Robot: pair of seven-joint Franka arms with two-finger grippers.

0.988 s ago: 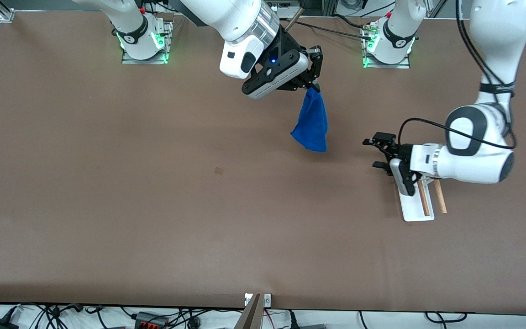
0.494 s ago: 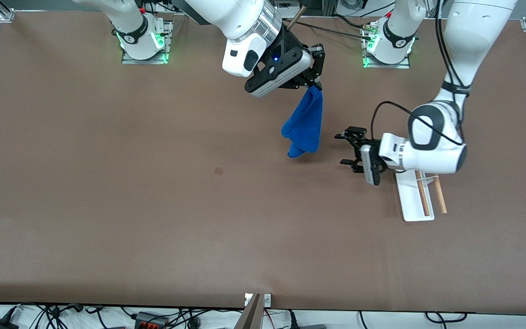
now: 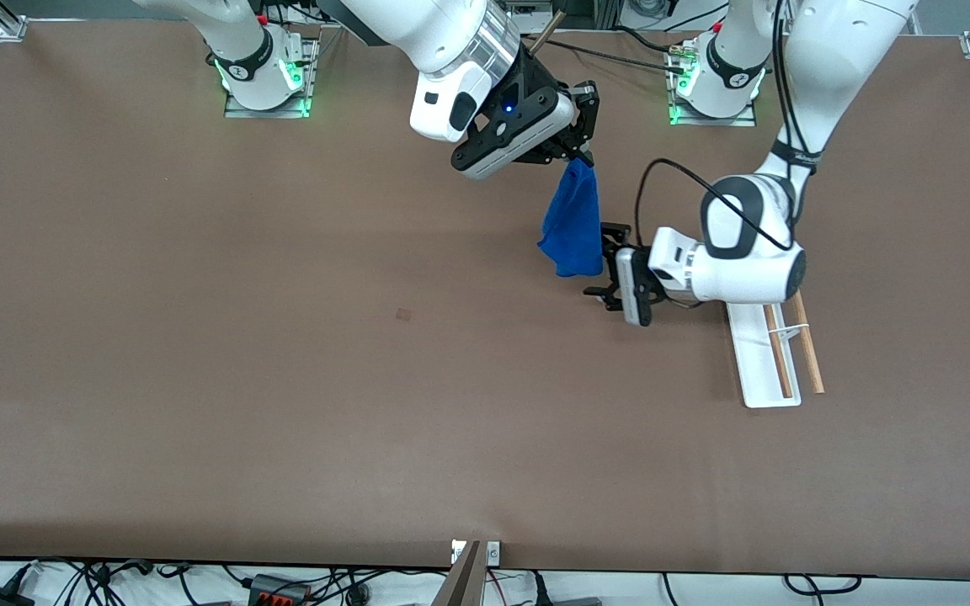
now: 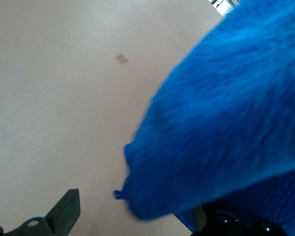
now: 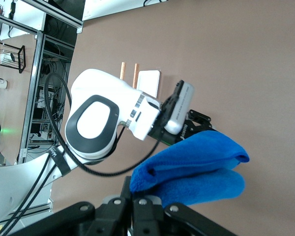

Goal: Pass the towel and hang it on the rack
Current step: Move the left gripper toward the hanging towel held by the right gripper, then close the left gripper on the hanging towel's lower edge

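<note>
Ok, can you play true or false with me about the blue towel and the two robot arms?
1. The right gripper is shut on the towel. True.
2. The towel lies flat on the table. False: it hangs in the air.
3. The left gripper is open beside the towel. True.
4. The towel is draped over the rack. False: the rack's rods are bare.

Brown table (image 3: 283, 379); rack (image 3: 767, 370) standing on it, toward left arm's end.
</note>
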